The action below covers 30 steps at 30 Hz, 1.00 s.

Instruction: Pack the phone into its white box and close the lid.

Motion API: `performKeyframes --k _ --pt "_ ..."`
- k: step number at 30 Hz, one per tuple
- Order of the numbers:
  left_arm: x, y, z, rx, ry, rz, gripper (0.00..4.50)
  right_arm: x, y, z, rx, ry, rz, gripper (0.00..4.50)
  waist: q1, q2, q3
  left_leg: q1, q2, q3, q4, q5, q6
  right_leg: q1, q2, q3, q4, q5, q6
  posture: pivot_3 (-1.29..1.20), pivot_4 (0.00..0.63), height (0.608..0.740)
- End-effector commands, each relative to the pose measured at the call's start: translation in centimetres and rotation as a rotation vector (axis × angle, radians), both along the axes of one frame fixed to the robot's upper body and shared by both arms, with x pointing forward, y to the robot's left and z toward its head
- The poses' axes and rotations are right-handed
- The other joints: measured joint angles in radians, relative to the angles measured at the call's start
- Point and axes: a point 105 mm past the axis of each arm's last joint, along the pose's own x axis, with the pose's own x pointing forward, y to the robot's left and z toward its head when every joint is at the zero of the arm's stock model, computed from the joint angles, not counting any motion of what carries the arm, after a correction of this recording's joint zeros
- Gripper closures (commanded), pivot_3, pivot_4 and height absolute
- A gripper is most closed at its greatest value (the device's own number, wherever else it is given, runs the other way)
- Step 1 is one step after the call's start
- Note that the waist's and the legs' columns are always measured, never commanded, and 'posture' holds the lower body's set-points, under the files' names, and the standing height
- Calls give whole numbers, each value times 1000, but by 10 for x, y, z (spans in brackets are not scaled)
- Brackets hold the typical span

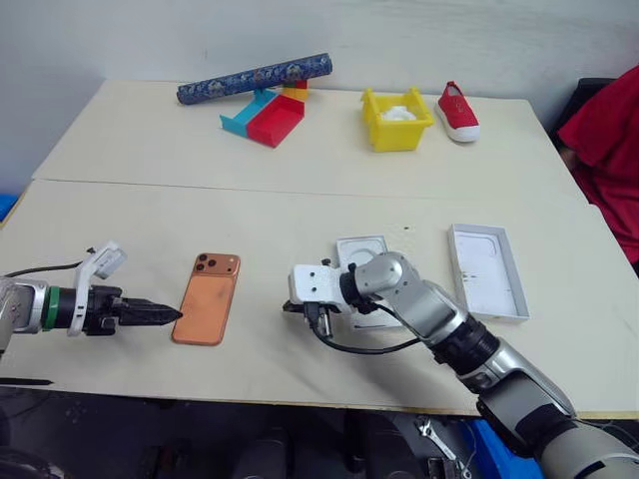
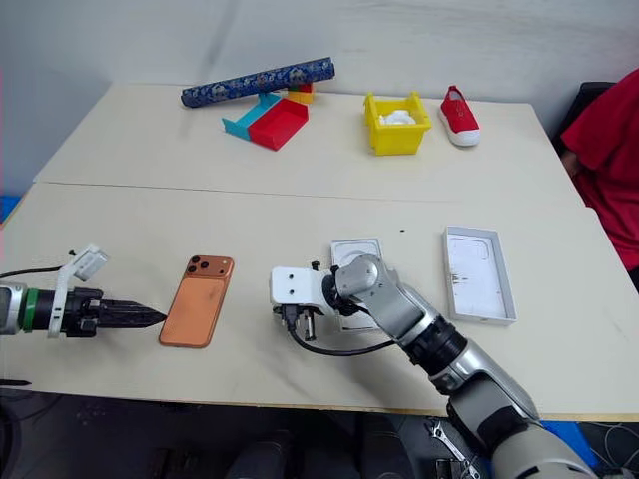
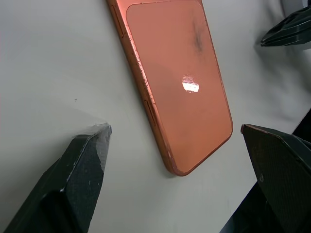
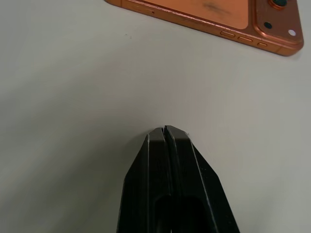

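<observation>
While the phone [image 1: 207,297] lies flat and ungrasped, both arms flank it.
Item: phone, back up, lenses at its far end; just ahead of the left gripper [image 1: 165,314], whose fingers [image 3: 73,182] stand spread and empty at its near corner. Right gripper [image 4: 165,130]: clenched on nothing, tip facing the phone's long side, near but apart. White box [image 1: 361,261] behind the right wrist; lid [image 1: 486,269] beyond. Advice: straddle both long edges squarely, press low, close gently; the thin body could slide.
</observation>
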Motion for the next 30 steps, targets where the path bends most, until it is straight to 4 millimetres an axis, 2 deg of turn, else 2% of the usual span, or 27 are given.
performKeyframes --k 1,5,9,12,16,19,23,30 --pt "-1 -15 -32 22 124 9 0 -1 10 6 6 -35 44 4485 8 5 -2 1 -1 0 0 0 1 0 0 0 2 0 0 0 150 740" --pt "0 -31 -50 29 177 -5 0 1 14 3 -1 -34 45 4485 21 13 -10 3 -5 0 0 3 3 2 -2 1 3 0 0 0 150 740" --pt "0 -63 -64 22 241 -66 0 6 19 3 0 -37 29 4485 24 21 -13 7 -12 0 0 5 6 8 -12 1 3 0 0 0 150 740" --pt "-3 -80 -66 10 265 -108 0 7 19 3 3 -33 25 4485 22 26 -14 23 -14 -1 -2 3 10 23 -13 0 -2 0 0 0 150 740" --pt "-5 -104 -65 -29 294 -145 0 8 19 3 13 -27 9 4485 23 29 -14 33 -16 -6 -3 2 11 33 -13 0 -3 0 1 0 150 740" --pt "-6 -114 -64 -44 307 -156 0 10 16 2 11 -26 -2 4485 23 30 -15 34 -18 -11 -3 2 11 34 -14 0 -2 0 1 0 150 740" --pt "-7 -114 -66 -18 313 -145 0 13 10 -2 -7 -34 -17 4485 22 30 -16 33 -21 -16 -4 2 11 34 -14 1 -2 0 1 0 150 740" --pt "-1 -90 -67 18 309 -68 0 21 -5 7 -25 -55 -38 4485 20 30 -16 33 -24 -25 -5 2 10 34 -15 0 -4 -4 4 0 150 740"
